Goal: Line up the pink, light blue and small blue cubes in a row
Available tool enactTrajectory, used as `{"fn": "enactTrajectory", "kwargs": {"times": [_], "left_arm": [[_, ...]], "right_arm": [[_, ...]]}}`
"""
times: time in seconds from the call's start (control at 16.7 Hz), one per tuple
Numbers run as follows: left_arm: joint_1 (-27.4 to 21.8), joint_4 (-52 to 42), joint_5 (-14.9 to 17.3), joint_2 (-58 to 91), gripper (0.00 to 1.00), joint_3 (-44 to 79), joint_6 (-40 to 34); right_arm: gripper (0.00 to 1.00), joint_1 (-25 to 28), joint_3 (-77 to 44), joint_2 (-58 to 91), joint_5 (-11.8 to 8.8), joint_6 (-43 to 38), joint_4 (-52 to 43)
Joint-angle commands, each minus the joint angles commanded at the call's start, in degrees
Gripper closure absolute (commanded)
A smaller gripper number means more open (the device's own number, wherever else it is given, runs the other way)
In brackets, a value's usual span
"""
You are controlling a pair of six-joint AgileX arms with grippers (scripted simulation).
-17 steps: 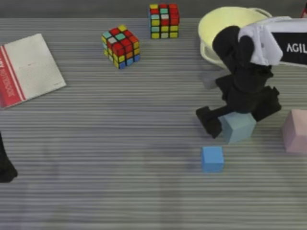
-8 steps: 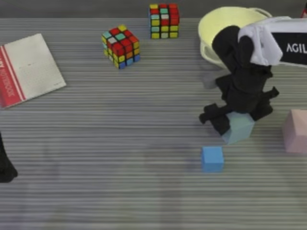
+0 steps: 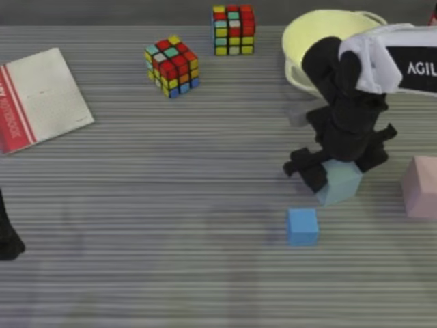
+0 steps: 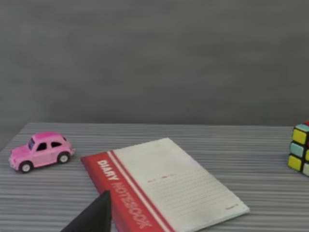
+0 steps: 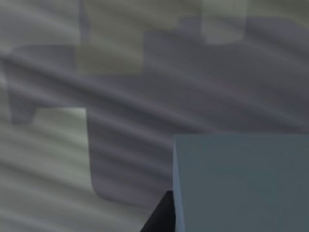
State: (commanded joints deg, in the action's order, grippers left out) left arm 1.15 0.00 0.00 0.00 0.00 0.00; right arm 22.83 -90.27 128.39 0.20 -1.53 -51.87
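Observation:
In the top view, my right gripper (image 3: 343,169) is shut on the light blue cube (image 3: 341,184) at the table's right, one black finger against each side. The right wrist view shows that cube (image 5: 241,183) close up, with one fingertip (image 5: 161,217) pressed to its edge. The small blue cube (image 3: 302,226) lies just in front and to the left of it. The pink cube (image 3: 420,186) stands at the right edge, apart from both. My left gripper (image 3: 8,240) is parked at the left edge, open and holding nothing.
Behind the right arm stands a pale yellow bowl (image 3: 300,37). Two multicoloured puzzle cubes (image 3: 172,65) (image 3: 233,29) sit at the back. A red and white notebook (image 3: 41,96) lies at the left, with a pink toy car (image 4: 41,151) beyond it.
The right gripper's fingers have drawn in from a wide spread onto the light blue cube, which turned slightly. Over the last half second nothing has moved.

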Motion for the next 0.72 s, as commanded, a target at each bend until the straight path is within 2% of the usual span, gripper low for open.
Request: {"fn": "enactTrajectory", "kwargs": {"times": [0.3,0.72], "left_arm": [[0.0,0.0,0.0,0.0,0.00,0.0,0.0],[0.0,0.0,0.0,0.0,0.00,0.0,0.0]], "right_arm": [[1.00,0.0,-1.1,-1.4,0.0,0.0,-1.4],[1.00,0.4,-9.2,-5.3,0.0,0.1,-13.6]]}}
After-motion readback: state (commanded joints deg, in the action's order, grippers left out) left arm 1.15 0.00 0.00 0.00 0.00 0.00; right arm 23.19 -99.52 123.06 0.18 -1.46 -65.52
